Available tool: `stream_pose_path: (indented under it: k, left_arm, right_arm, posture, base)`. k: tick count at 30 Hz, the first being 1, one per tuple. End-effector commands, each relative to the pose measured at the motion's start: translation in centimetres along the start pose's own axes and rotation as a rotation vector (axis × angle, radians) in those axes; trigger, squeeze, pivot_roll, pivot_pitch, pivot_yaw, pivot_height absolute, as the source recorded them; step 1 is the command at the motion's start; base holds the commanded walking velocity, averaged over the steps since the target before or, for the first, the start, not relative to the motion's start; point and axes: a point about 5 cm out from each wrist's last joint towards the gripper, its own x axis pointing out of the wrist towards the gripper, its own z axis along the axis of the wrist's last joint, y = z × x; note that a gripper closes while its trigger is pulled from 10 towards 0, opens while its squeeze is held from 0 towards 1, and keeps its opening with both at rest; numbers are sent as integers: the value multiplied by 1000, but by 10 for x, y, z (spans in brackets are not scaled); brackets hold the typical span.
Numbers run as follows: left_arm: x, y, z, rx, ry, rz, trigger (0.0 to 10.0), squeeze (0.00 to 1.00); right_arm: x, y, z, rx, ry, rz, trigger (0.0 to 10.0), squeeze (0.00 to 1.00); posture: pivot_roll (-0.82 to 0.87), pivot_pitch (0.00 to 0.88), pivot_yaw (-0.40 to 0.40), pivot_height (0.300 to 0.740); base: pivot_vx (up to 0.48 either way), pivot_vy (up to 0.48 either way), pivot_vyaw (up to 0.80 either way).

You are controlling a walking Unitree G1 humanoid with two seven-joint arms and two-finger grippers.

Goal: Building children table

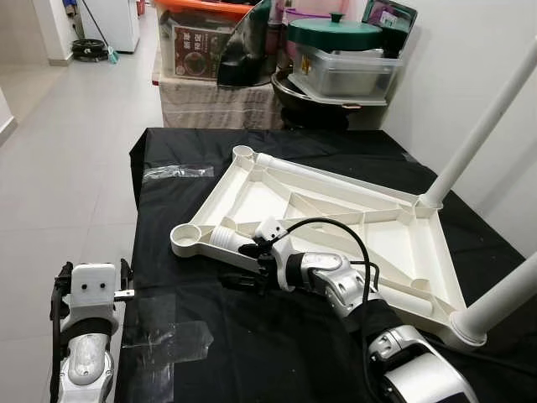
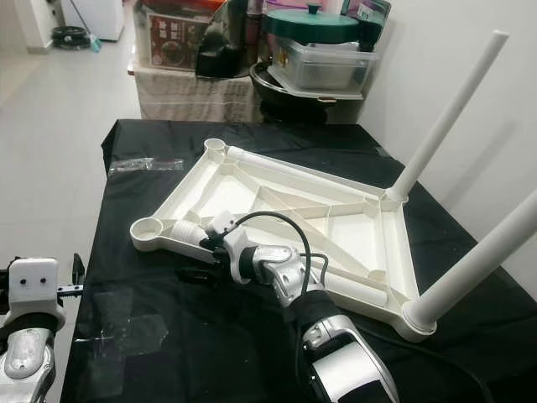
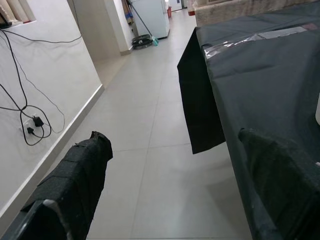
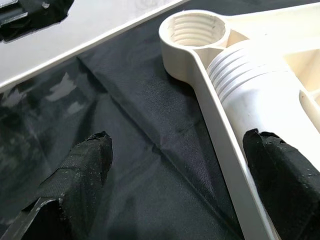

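The white plastic table top (image 1: 277, 197) lies upside down on a black-draped table (image 1: 252, 353). Two white legs stand screwed into its right corners, one far (image 1: 482, 126) and one near (image 1: 503, 298). A loose leg (image 1: 226, 238) lies inside the frame, its threaded end beside the empty front-left socket (image 1: 186, 236). My right gripper (image 1: 247, 264) is open and straddles the frame's front edge. One of its fingers (image 4: 285, 170) is by the loose leg and the other (image 4: 75, 175) is over the cloth. My left gripper (image 3: 185, 190) hangs open over the floor, left of the table.
Storage boxes (image 1: 201, 42), a green-lidded pot (image 1: 334, 34) and a clear bin (image 1: 348, 71) crowd the back. Clear tape patches (image 1: 176, 172) lie on the cloth. A white wall runs along the right. Tiled floor (image 1: 67, 168) stretches away on the left.
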Motion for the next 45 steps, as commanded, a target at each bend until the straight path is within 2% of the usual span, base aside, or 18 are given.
stream_pose_path:
  k: [1,4,8,11,13,14,15,16,17,18,25,26,31,34,35,38,42,45]
  left_arm:
    - [0,-5,-2,6,4,-20,10000,0]
    - [0,-6,-3,7,4,-24,10000,0]
    - [1,-7,-3,7,5,-28,10000,0]
    - [2,-8,-3,7,4,-30,10000,0]
    - [2,-8,-3,8,2,-32,10000,0]
    - [2,-8,-3,8,2,-32,10000,0]
    - [2,-8,-3,9,2,-33,10000,0]
    - [3,-8,-3,10,3,-33,10000,0]
    - [3,-8,-3,10,3,-33,10000,0]
    - [3,-8,-4,11,3,-32,10000,0]
    - [2,-10,-4,10,6,-36,10000,0]
    - [1,-10,-6,11,10,-37,10000,0]
    - [0,-10,-7,12,13,-36,10000,0]
    - [-1,-10,-9,16,20,-38,10000,0]
    - [-1,-10,-9,16,20,-38,10000,0]
    - [-2,-12,-10,17,24,-45,10000,0]
    - [-2,-12,-10,19,24,-47,10000,0]
    - [-2,-11,-11,23,24,-48,10000,0]
  right_arm:
    - [-2,1,-14,-2,80,38,10000,0]
    - [-4,1,-19,-32,138,62,10000,0]
    - [-5,-8,-28,-38,244,-24,10000,0]
    - [-6,-9,-31,-58,297,-19,10000,0]
    - [-5,-5,-28,-60,304,52,6275,0]
    - [-5,-5,-28,-60,304,52,6275,0]
    - [-5,-2,-26,-78,310,100,3804,0]
    - [-6,-1,-24,-100,316,133,2706,0]
    - [-6,-1,-24,-100,316,133,2706,0]
    - [-7,0,-24,-110,322,160,0,0]
    - [-13,3,-35,-138,380,226,0,0]
    - [-23,1,-44,-140,417,255,0,0]
    - [-29,-2,-46,-136,424,254,0,0]
    - [-48,-14,-49,-124,440,231,0,0]
    - [-48,-14,-49,-124,440,231,0,0]
    - [-68,-9,-58,-162,447,344,0,0]
    - [-74,-5,-60,-175,444,395,0,0]
    - [-92,7,-62,-243,440,536,0,0]
  posture:
    - [87,0,-166,740]
    - [81,0,-162,740]
    - [80,0,-163,740]
    - [81,0,-160,740]
    - [81,0,-160,740]
    - [81,0,-160,740]
    - [81,0,-160,740]
    - [81,0,-160,740]
    - [81,0,-160,740]
    - [81,0,-160,740]
    - [77,0,-166,740]
    - [75,0,-168,740]
    - [70,0,-167,740]
    - [56,0,-162,740]
    - [56,0,-162,740]
    - [52,0,-158,740]
    - [48,0,-155,740]
    - [45,0,-150,740]
  base:
    - [0,0,0]
    - [0,0,0]
    - [0,0,0]
    - [0,0,0]
    - [0,0,0]
    - [0,0,0]
    - [0,0,0]
    - [0,0,0]
    - [0,0,0]
    - [0,0,0]
    - [0,0,0]
    - [0,0,0]
    - [0,0,0]
    - [0,0,0]
    - [0,0,0]
    - [0,0,0]
    - [0,0,0]
    - [0,0,0]
